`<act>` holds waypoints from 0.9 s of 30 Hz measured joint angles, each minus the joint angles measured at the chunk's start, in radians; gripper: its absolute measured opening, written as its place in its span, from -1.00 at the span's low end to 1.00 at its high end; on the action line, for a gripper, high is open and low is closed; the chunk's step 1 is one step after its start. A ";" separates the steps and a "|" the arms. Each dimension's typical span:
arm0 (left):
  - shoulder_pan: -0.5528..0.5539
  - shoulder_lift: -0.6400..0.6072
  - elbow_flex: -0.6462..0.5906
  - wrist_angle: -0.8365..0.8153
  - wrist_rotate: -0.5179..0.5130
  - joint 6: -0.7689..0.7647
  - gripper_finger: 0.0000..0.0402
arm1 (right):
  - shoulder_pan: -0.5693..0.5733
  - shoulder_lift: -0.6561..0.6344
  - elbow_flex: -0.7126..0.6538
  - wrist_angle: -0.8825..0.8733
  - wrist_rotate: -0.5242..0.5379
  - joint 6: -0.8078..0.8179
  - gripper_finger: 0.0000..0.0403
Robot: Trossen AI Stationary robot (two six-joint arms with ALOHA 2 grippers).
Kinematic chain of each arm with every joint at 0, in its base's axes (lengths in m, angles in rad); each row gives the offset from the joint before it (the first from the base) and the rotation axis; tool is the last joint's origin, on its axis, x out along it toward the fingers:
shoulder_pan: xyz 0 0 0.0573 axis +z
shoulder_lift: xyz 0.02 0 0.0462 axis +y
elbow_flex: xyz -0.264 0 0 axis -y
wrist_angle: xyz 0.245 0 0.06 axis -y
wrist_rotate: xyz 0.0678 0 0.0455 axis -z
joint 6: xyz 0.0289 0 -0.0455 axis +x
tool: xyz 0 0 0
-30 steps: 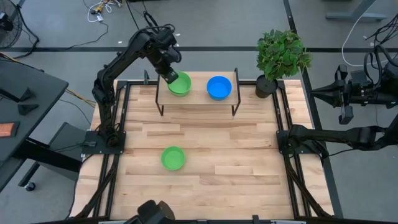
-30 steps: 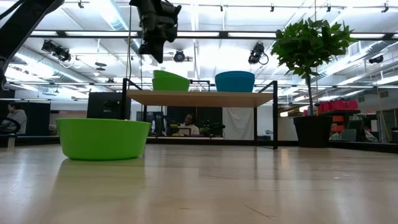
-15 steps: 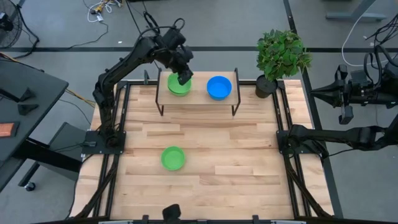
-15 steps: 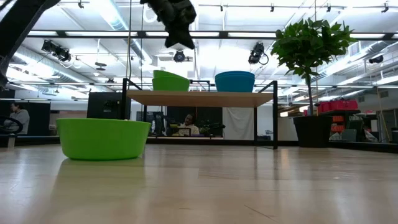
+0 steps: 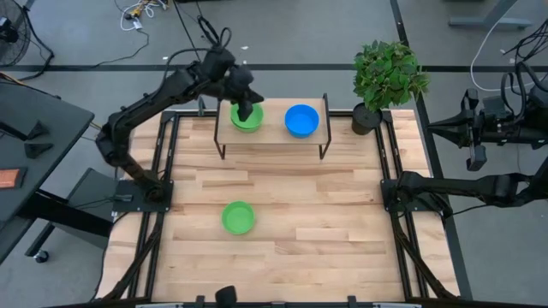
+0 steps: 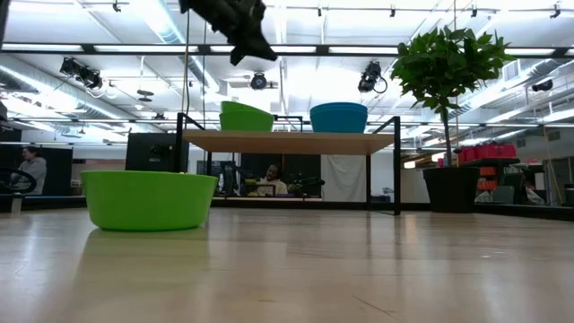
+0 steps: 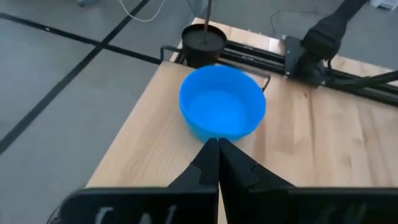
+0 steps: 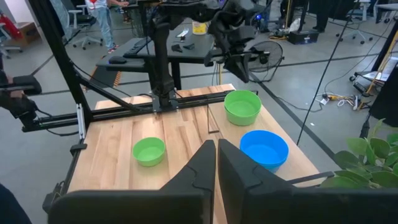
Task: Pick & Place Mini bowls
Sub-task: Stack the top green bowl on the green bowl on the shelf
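Observation:
Mini bowls rest on a small raised shelf (image 5: 274,139) at the table's far edge: two green bowls, one nested a little tilted in the other, and a blue bowl (image 5: 301,121). A third green bowl (image 5: 238,217) sits on the tabletop near the front. My left gripper (image 6: 244,54) hangs shut above the shelf's green bowls (image 6: 246,117), clear of them, slanting down toward the blue bowl (image 7: 222,111). My right gripper (image 8: 216,149) is shut and waits off the table's right side.
A potted green plant (image 5: 387,75) stands at the table's far right corner, beside the shelf. The shelf's black metal legs (image 5: 324,145) rise from the tabletop. Bare wood lies between the shelf and the near green bowl (image 6: 148,199).
My left gripper has tipped up from pointing down at the shelf's green bowls to slanting forward, and has shifted a little toward the table's right edge and up. The arm's elbow has swung out to the left. All bowls stay where they were.

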 joint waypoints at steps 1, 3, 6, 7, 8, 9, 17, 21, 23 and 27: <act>0.002 -0.019 -0.040 0.024 0.000 0.011 -1.00 | 0.000 0.000 0.000 0.000 0.000 0.000 -0.89; 0.009 -0.052 -0.107 0.067 0.005 0.042 -1.00 | 0.000 0.000 0.000 0.000 0.000 0.000 -0.89; 0.023 -0.086 -0.182 0.104 0.013 0.083 -1.00 | 0.000 0.000 0.000 0.000 0.000 0.000 -0.89; 0.028 -0.093 -0.200 0.116 0.012 0.085 -1.00 | 0.000 0.000 0.000 0.000 0.000 0.000 -0.89; 0.032 -0.098 -0.214 0.122 0.012 0.083 -1.00 | 0.000 0.000 0.000 0.000 0.000 0.000 -0.89; 0.036 -0.103 -0.224 0.124 0.012 0.080 -1.00 | 0.000 0.000 0.000 0.000 0.000 0.000 -0.89; 0.050 -0.113 -0.234 0.128 0.012 0.080 -1.00 | 0.000 0.000 0.000 0.000 0.000 0.000 -0.89; 0.071 -0.113 -0.242 0.132 0.013 0.102 -1.00 | 0.000 0.000 0.000 0.000 0.000 0.000 -0.89; 0.082 -0.113 -0.252 0.132 0.011 0.118 -1.00 | 0.000 0.000 0.000 0.000 0.000 0.000 -0.89; 0.107 -0.113 -0.286 0.159 0.049 0.138 -1.00 | 0.000 0.000 0.000 0.000 0.000 0.000 -0.89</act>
